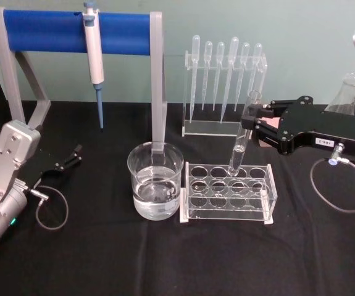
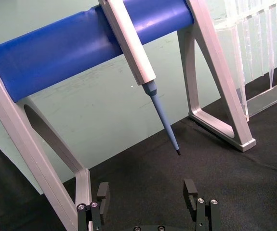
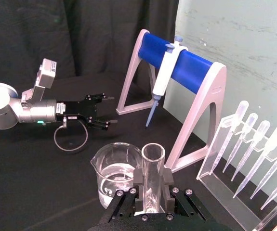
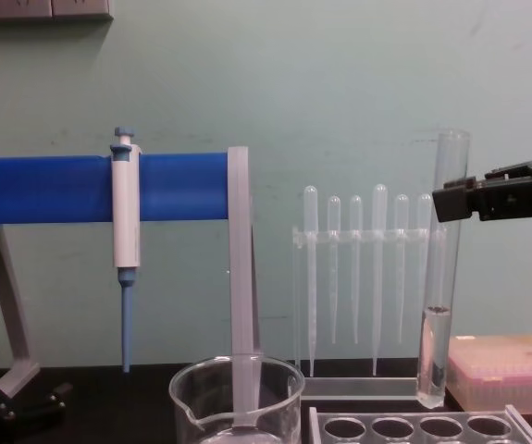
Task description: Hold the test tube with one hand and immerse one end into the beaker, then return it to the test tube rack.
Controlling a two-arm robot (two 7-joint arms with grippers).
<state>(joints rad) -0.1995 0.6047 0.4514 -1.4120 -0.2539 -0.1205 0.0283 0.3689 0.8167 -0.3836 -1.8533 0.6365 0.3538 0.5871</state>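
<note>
While the right gripper [image 1: 249,118] clamps its fingers on the tube [image 1: 239,151] near its rim, its round end hangs just over the rack [image 1: 271,192], 3 o'clock of the beaker [image 1: 155,165]; the left gripper [image 1: 73,156] sits at 9 o'clock, fingers apart.

A white micropipette with a blue tip [image 1: 93,55] is hung on a grey-framed stand with a blue cylindrical bar [image 1: 47,32]. Clear plastic transfer pipettes [image 1: 233,68] are held upright in a clear acrylic holder [image 1: 211,128] on black cloth [image 1: 103,259].
</note>
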